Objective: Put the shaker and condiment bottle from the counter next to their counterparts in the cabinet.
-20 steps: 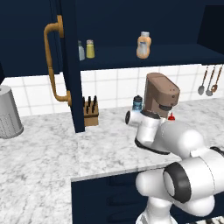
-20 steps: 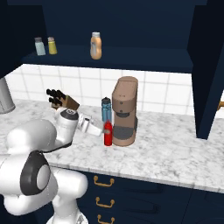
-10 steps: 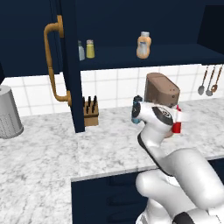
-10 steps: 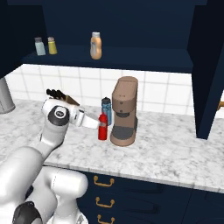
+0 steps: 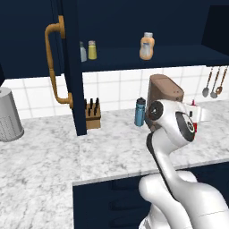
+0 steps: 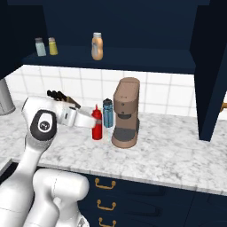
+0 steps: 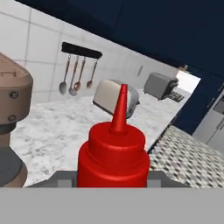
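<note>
Hand view has the gripper [image 7: 111, 186] set narrow around the slim bright red squeeze bottle [image 7: 113, 154] with its pointed nozzle, body filling the gap between the jaws; I judge it gripped. From the right base view that bottle [image 6: 97, 124] is held upright in the air above the white-grey marbled counter [image 6: 168, 153], just beside a blue flask [image 6: 107, 113] and a brown coffee machine [image 6: 125, 113]. Lift straight up first to clear both neighbours, keeping it upright. Then carry it to the dark navy cabinet's shelf [image 6: 133, 60], setting it next to the plump peach-orange bottle [image 6: 97, 46]. The small yellow-green shaker [image 6: 53, 46] already stands there beside the slim grey shaker [image 6: 40, 47].
</note>
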Motion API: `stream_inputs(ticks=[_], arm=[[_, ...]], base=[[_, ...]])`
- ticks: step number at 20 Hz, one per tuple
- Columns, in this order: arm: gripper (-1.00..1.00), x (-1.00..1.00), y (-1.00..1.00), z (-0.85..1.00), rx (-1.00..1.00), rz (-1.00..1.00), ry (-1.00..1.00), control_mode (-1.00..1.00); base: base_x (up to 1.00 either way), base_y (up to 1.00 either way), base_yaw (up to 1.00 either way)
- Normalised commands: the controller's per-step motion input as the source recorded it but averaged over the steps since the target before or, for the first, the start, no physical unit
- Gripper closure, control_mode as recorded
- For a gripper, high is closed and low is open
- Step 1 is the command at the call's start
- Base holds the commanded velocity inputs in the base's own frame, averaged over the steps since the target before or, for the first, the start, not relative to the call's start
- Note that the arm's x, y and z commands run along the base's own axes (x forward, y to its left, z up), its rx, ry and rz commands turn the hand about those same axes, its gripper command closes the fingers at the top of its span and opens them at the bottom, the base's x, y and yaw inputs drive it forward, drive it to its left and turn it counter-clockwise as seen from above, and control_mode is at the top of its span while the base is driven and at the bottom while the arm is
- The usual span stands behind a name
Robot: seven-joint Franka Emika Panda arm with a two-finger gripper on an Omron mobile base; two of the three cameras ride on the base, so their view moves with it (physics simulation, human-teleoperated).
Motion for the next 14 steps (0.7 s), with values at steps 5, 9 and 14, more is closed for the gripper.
stream_inputs(ticks=[5, 9, 14], arm=[[1.00, -0.05, 0.00, 0.95, 0.03, 0.30, -0.16, -1.00], [1.00, 0.09, 0.01, 0.86, 0.02, 0.38, -0.12, -1.00], [1.00, -0.03, 0.07, 0.92, 0.00, 0.30, -0.11, -1.00]], base=[[0.00, 0.00, 0.00], [0.00, 0.00, 0.00], [0.00, 0.00, 0.00]])
